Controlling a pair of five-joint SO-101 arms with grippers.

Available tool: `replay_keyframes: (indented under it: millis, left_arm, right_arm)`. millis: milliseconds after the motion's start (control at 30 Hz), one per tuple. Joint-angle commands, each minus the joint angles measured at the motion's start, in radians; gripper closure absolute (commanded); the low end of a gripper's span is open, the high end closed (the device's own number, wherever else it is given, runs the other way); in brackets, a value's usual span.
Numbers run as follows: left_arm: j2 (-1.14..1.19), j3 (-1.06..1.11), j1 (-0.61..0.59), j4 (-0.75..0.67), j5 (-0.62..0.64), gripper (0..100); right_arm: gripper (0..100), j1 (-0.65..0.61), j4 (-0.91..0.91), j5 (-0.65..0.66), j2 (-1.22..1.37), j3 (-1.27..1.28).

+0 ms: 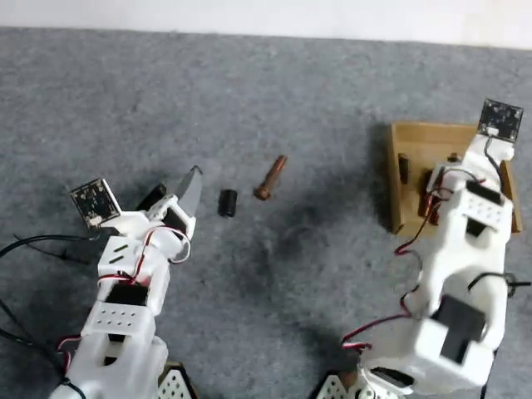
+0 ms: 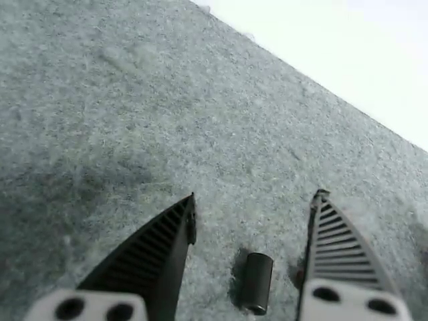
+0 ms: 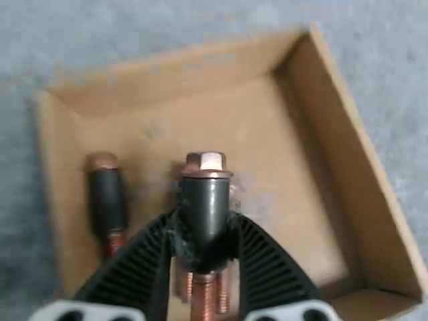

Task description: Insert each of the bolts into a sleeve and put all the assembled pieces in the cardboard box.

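A black sleeve (image 1: 227, 202) lies on the grey carpet, with a loose copper bolt (image 1: 271, 177) just to its right. My left gripper (image 1: 174, 193) hovers open beside the sleeve. In the left wrist view the sleeve (image 2: 256, 282) lies on the carpet between the spread fingers of the gripper (image 2: 255, 196). The cardboard box (image 1: 416, 133) sits at the right under my right arm (image 1: 465, 216). My right gripper (image 3: 204, 224) is shut on a bolt-in-sleeve piece (image 3: 206, 194) over the box floor (image 3: 281, 154). Another assembled piece (image 3: 107, 200) lies inside the box.
Grey carpet (image 1: 316, 274) covers the table, with open room between the two arms and behind the loose parts. A white strip (image 1: 249, 15) runs along the far edge. Cables (image 1: 41, 245) trail at the left arm's side.
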Motion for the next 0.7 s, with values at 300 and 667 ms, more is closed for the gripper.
replay_keyframes:
  millis: [300, 667]
  left_arm:
    - [-0.008, -0.007, -0.005, 0.0, 0.005, 74]
    - [-0.008, -0.007, -0.007, 0.0, 0.005, 74]
  right_arm:
    - [88.9, 0.124, 0.016, 0.006, 0.048, -0.128]
    - [81.7, 0.07, 0.234, 0.003, 0.042, -0.139]
